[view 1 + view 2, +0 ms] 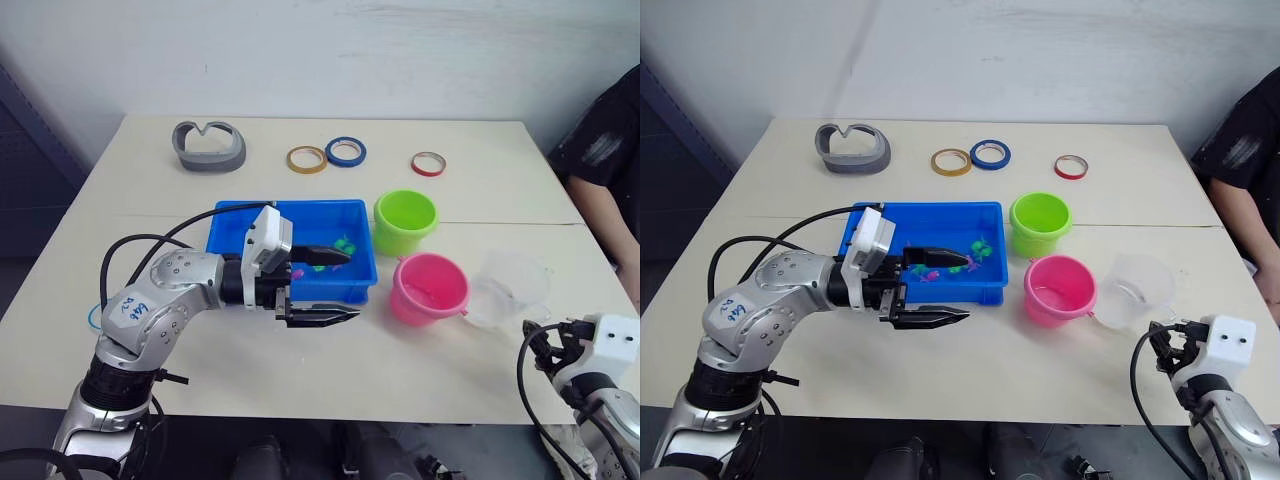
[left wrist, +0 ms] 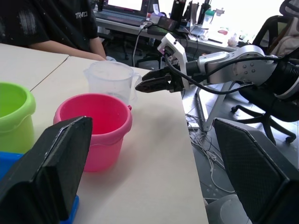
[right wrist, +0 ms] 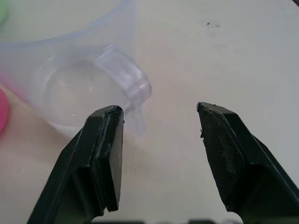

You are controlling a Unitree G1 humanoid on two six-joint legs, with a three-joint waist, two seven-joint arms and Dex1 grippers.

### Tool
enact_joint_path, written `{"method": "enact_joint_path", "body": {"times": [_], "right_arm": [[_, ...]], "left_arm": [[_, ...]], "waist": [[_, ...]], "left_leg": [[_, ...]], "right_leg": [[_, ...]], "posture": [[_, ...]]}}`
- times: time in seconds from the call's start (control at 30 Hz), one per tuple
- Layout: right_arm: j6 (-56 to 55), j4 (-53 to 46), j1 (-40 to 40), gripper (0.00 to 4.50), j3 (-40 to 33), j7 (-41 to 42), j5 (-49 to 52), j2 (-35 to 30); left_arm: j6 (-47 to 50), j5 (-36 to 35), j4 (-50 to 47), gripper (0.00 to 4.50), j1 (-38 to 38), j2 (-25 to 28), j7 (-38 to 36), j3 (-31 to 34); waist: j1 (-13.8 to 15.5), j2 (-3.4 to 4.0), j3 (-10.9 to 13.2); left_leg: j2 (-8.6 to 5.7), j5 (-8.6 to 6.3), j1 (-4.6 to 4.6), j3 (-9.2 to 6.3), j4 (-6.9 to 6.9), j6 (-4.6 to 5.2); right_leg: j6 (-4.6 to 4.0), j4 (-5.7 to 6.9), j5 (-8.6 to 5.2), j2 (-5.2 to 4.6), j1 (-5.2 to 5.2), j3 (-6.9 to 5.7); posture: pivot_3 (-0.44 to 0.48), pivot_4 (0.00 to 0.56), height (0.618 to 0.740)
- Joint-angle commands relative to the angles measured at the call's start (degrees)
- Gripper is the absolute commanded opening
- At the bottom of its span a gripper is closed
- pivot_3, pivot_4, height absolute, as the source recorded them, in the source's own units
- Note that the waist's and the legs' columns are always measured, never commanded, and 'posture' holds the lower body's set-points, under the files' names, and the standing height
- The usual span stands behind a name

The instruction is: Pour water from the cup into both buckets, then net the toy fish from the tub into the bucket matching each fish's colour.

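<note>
Right end effector (image 3: 159,154) sits part open and empty, lined up on the cup (image 1: 1132,290) handle, apparently for the pour. Cup stands on the bench (image 1: 300,370) beside the pink bucket (image 1: 430,288). Left end effector (image 1: 335,285) hangs spread, empty, over the tub (image 1: 240,215) edge

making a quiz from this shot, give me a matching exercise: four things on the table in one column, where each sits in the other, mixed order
Things:
1. green bucket
2. cup
3. toy fish
4. red tape ring

Places:
A. inside the blue tub
B. far side of the table, robot's right of the blue ring
C. right beside the tub, on the robot's right
D. next to the pink bucket, just ahead of the right pincer

Pairs: 1-C, 2-D, 3-A, 4-B
</note>
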Motion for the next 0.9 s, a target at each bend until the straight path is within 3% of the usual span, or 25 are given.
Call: {"method": "enact_joint_path", "body": {"times": [0.03, 0.8, 0.9], "right_arm": [[-1.8, 0.6, -1.3, 2.65, -1.3, -1.0, -0.9, 0.5], [-7.5, 10.3, -10.5, 2.65, -0.3, -3.1, -5.6, 3.1], [-8.0, 11.0, -10.9, 1.80, 0.1, -2.7, -6.0, 3.1]], "left_arm": [[-0.7, -0.2, -1.6, 4.50, 0.2, 0.5, 0.2, 1.2], [-1.6, 1.4, -1.5, 4.50, 0.5, 1.0, -0.2, 0.5], [-1.7, 1.5, -1.5, 4.50, 0.5, 1.2, -0.3, 0.5]], "waist": [[0.1, 0.00, 0.0], [-0.1, 0.02, 0.0], [0.0, 0.04, 0.0]], "left_leg": [[0.00, 0.00, 0.00, 0.00, 0.00, 0.00], [0.00, 0.00, 0.00, 0.01, -0.02, 0.00], [0.00, 0.00, 0.00, 0.01, -0.02, 0.00]], "right_leg": [[0.00, 0.00, 0.00, 0.00, 0.00, 0.00], [0.00, -0.01, 0.00, 0.00, -0.02, 0.01], [0.00, -0.01, 0.00, 0.00, -0.02, 0.01]], "posture": [[0.000, 0.150, 0.740], [0.000, 0.150, 0.740], [0.000, 0.150, 0.740]]}}
